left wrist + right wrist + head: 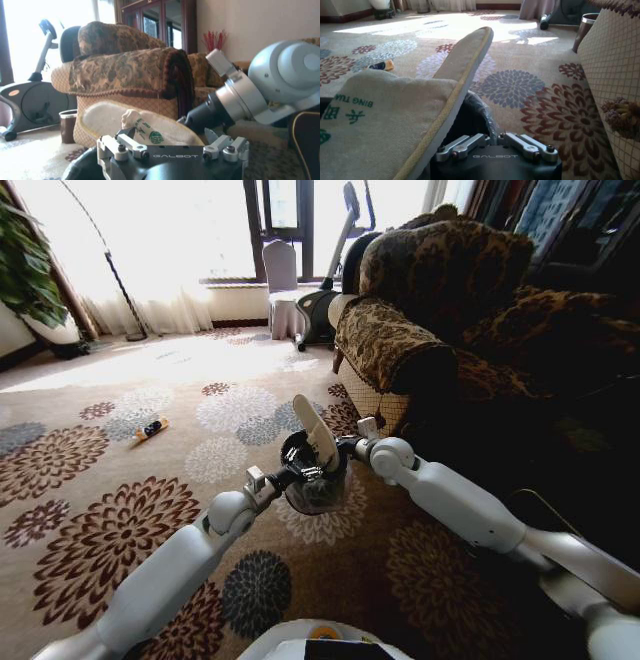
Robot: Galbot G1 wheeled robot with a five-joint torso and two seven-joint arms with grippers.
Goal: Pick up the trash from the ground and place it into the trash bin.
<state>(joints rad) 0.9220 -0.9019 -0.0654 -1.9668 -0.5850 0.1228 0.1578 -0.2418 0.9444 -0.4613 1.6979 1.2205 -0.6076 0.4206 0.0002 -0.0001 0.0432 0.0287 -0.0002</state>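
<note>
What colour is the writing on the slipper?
Green, on the cream slipper sticking out of the bin. Clearest in the right wrist view.

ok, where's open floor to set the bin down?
Open carpet on the robot's left, between the trash bin and the orange-black tube, and on toward the window. Crowded on the right: the sofa stands close beside the bin. A slipper sticks out of the bin, where the left gripper and right gripper meet.

A flower-patterned carpet (120, 480) carries an orange-black tube (151, 428), the armchair (440, 320) and an exercise bike (325, 305).
</note>
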